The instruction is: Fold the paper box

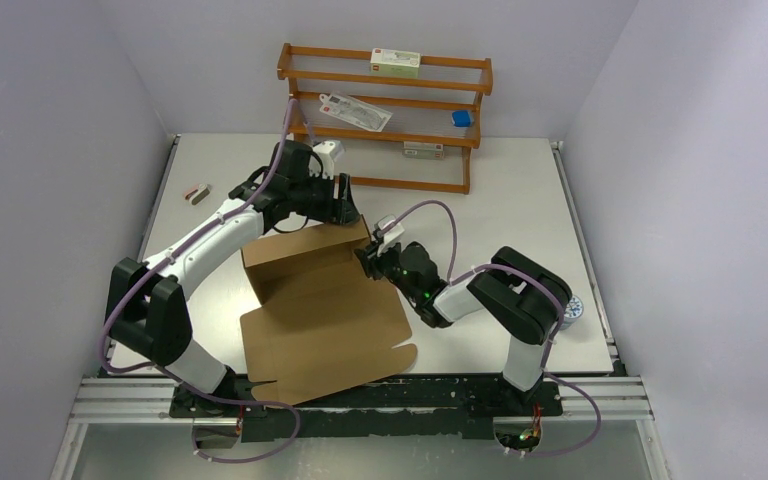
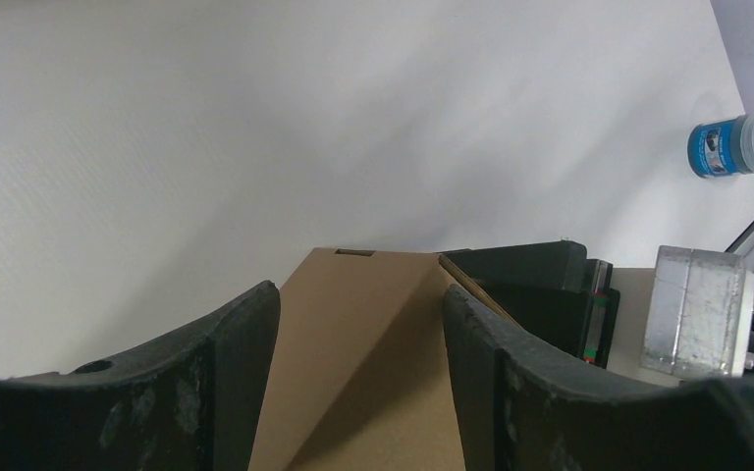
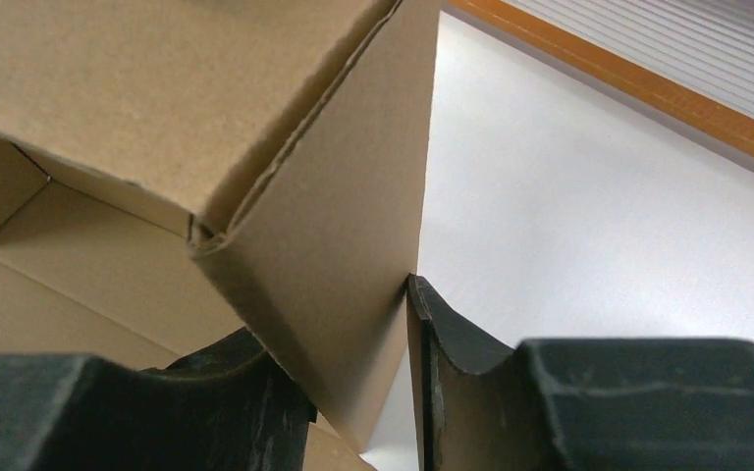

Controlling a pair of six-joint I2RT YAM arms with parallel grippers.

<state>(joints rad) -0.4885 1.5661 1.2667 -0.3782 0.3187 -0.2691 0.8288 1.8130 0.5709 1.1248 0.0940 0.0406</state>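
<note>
Only overhead: the whole paper box (image 1: 325, 310) showed, lying on the table (image 1: 520, 200) between the two arms, with the wooden rack (image 1: 390, 110) behind it.
Left wrist and overhead: a blue-and-white bottle (image 2: 736, 145) near the table's edge.
Right wrist alone: a raised corner up close, its cut edge rough where two walls met.
Box look: plain brown cardboard, far half stood up into walls, near panel flat toward the bases.
Left gripper (image 2: 358, 304): at the far corner, jaws spread wide and released, cardboard showing between them.
Right gripper (image 3: 334, 314): astride the right-hand wall, one fingertip touching it; whether it pinched could not be told.
</note>
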